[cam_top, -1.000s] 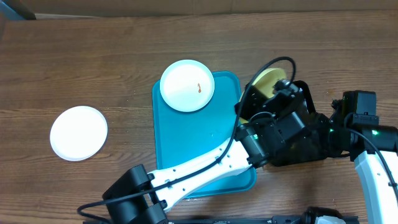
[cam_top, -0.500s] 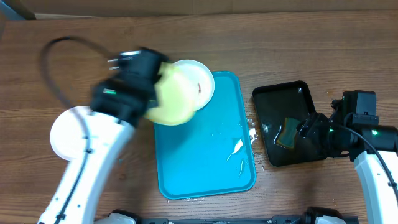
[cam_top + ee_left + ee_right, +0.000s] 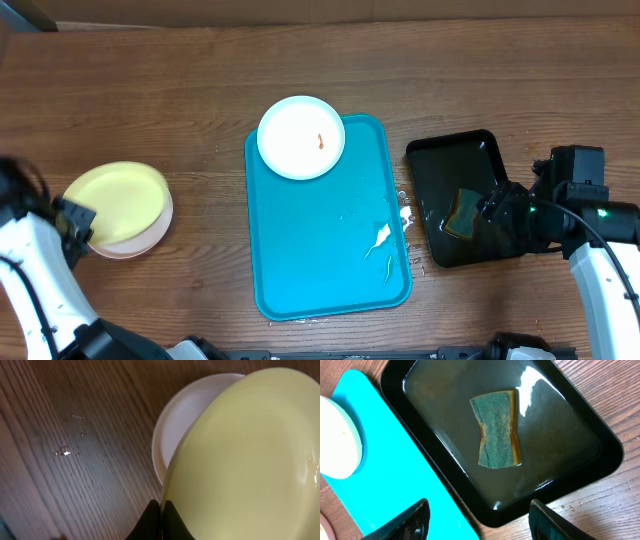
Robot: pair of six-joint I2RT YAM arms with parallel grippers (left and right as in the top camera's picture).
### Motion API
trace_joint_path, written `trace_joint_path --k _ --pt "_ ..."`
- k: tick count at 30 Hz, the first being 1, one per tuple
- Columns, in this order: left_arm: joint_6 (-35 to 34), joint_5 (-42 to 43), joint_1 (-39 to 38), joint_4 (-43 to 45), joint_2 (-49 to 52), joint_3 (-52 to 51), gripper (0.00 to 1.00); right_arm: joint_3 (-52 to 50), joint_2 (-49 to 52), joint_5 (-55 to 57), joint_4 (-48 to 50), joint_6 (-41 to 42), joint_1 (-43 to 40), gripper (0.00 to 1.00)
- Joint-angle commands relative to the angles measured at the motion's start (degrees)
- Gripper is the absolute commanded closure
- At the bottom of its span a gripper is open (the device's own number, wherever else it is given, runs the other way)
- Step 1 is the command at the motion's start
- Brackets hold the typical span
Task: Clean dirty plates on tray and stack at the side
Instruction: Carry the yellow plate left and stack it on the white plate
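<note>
The pale yellow-green plate (image 3: 112,193) sits over a white plate (image 3: 150,238) at the table's left, away from the tray. My left gripper (image 3: 75,222) is shut on the yellow-green plate's rim (image 3: 240,460); the white plate (image 3: 187,415) shows beneath it. Another white plate (image 3: 301,137) with an orange-red smear rests on the far left corner of the turquoise tray (image 3: 320,250). My right gripper (image 3: 477,522) is open and empty, above the right side of the black tray, with the turquoise tray (image 3: 395,475) on its left.
A black tray (image 3: 462,165) holding water and a green sponge (image 3: 496,427) stands right of the turquoise tray. Water drops lie on the turquoise tray's right side and on the wood between the trays.
My left arm has swung from the tray to the table's left with the yellow-green plate, bringing it over the white plate there. The right arm has not moved.
</note>
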Motion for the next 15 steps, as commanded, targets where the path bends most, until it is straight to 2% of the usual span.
trace_joint_path --k 1,2,3,4,5,8,11,13,15 --pt "-0.8 4.5 4.3 4.6 -0.2 -5.4 0.96 0.9 -0.3 0.1 0.1 -0.2 0.0 0.35" --pt "-0.8 4.5 4.9 5.7 -0.2 -6.3 0.89 0.9 -0.3 0.1 0.1 -0.2 0.0 0.35" --pt "-0.8 4.5 5.0 6.2 -0.2 -6.7 0.66 0.9 -0.3 0.1 0.1 -0.2 0.0 0.35" --pt "-0.8 4.6 5.0 6.3 -0.2 -6.7 0.53 0.9 -0.3 0.1 0.1 -0.2 0.0 0.35" --pt "-0.8 5.2 4.9 6.5 -0.2 -6.5 0.48 0.9 -0.3 0.1 0.1 -0.2 0.0 0.35" --pt "0.6 10.2 4.7 5.8 -0.3 -5.0 0.42 0.9 -0.3 0.1 0.2 -0.2 0.0 0.35" --pt "5.0 18.2 3.1 3.7 -0.3 -1.7 0.38 0.9 -0.3 0.1 0.2 -0.4 0.0 0.35" --pt "8.7 22.8 0.2 2.4 -0.3 0.9 0.36 0.9 -0.3 0.1 0.2 -0.4 0.0 0.35" --pt "11.9 23.8 -4.5 1.1 -0.3 3.3 0.34 0.9 -0.3 0.1 0.3 -0.4 0.0 0.35"
